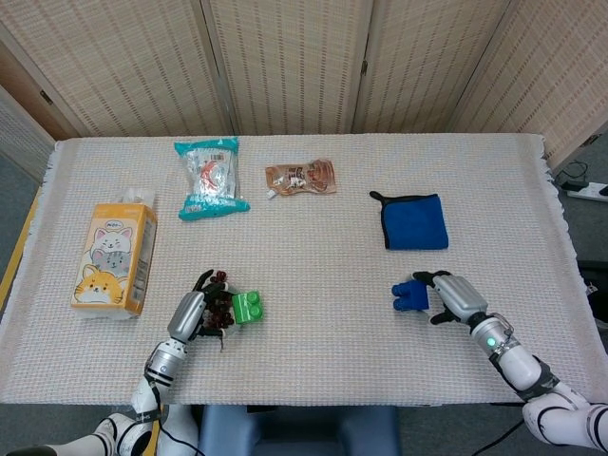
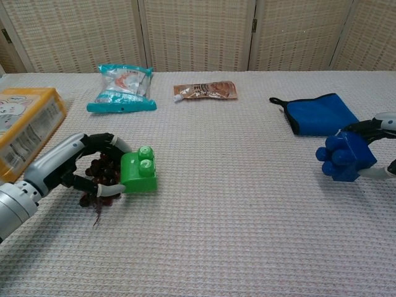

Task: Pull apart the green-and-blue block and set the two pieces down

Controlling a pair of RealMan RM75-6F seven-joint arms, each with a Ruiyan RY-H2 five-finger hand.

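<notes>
The green block (image 1: 248, 307) (image 2: 138, 171) sits low at the table, studs up, gripped by my left hand (image 1: 193, 314) (image 2: 83, 166) from its left side. Beneath that hand lies a bunch of dark grapes (image 2: 99, 185). My right hand (image 1: 458, 297) (image 2: 378, 145) holds the blue block (image 1: 410, 294) (image 2: 344, 158) at the right, just above or on the table top; contact with the table is unclear. The two blocks are far apart.
A blue folded cloth (image 1: 414, 221) lies behind the blue block. A teal snack bag (image 1: 211, 178) and a brown packet (image 1: 301, 178) sit at the back. An orange cat-print box (image 1: 115, 258) stands at the left, near my left hand.
</notes>
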